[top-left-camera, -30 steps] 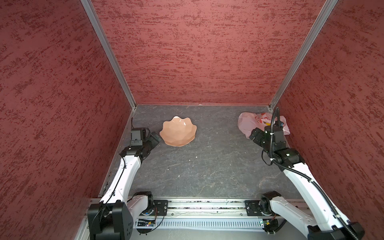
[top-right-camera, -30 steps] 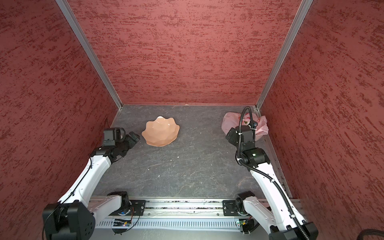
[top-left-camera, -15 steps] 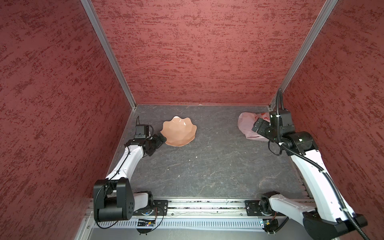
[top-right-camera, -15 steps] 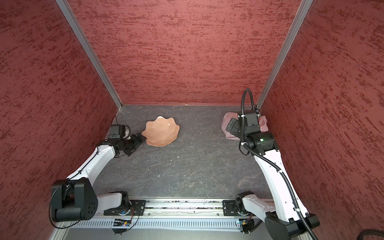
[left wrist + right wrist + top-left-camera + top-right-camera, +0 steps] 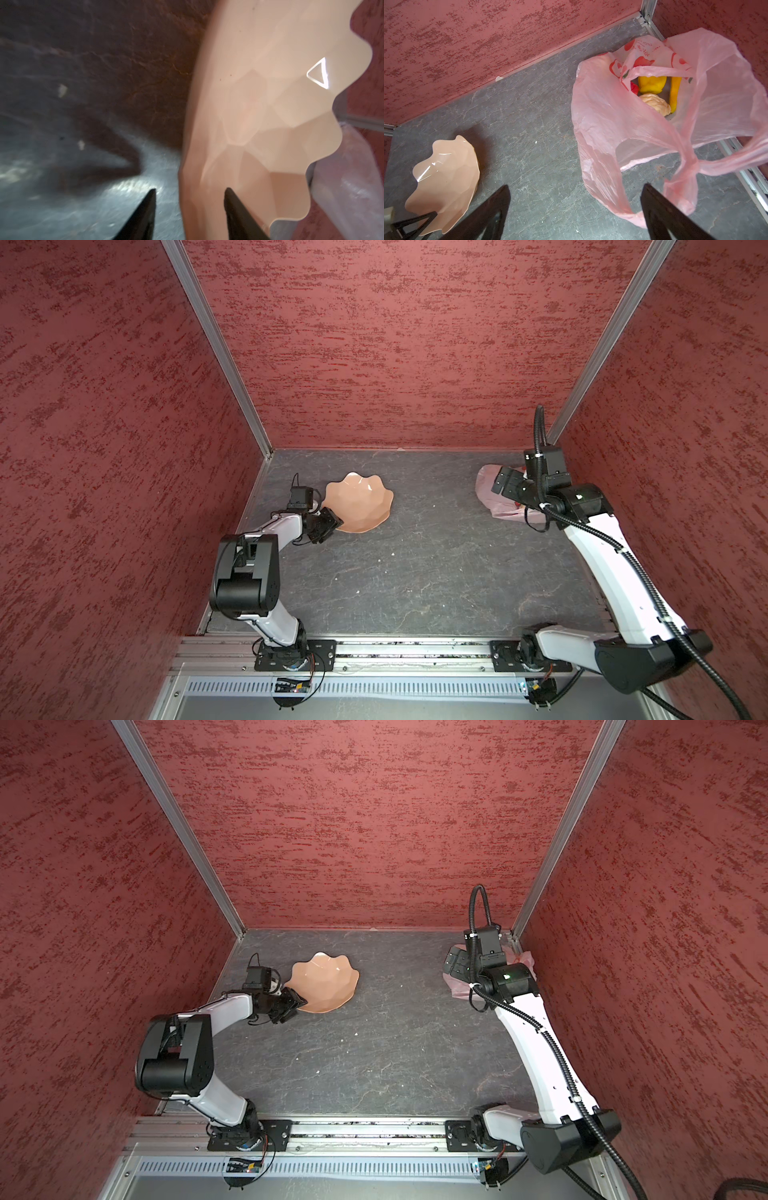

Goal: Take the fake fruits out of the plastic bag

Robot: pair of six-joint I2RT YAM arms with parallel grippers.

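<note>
Grey tabletop (image 5: pixel 415 572), red walls (image 5: pixel 374 344). Leftward, the left pincer (image 5: pixel 190 189) straddles the rim of the bowl (image 5: pixel 270 104), half-closed; whether it grips, I cannot tell. The right pincer (image 5: pixel 576 185) hangs spread wide over the plastic bag (image 5: pixel 602 114) in the far right corner, fake fruits (image 5: pixel 652 84) inside. Film looks flimsy, slippery: pinch a loop handle (image 5: pixel 691 166).

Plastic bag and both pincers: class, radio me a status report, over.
Left pincer half-closed, astride bowl rim. Right pincer open, empty, by plastic bag. Fake fruits inside bag, none out. Handle loop draped across bag mouth.
</note>
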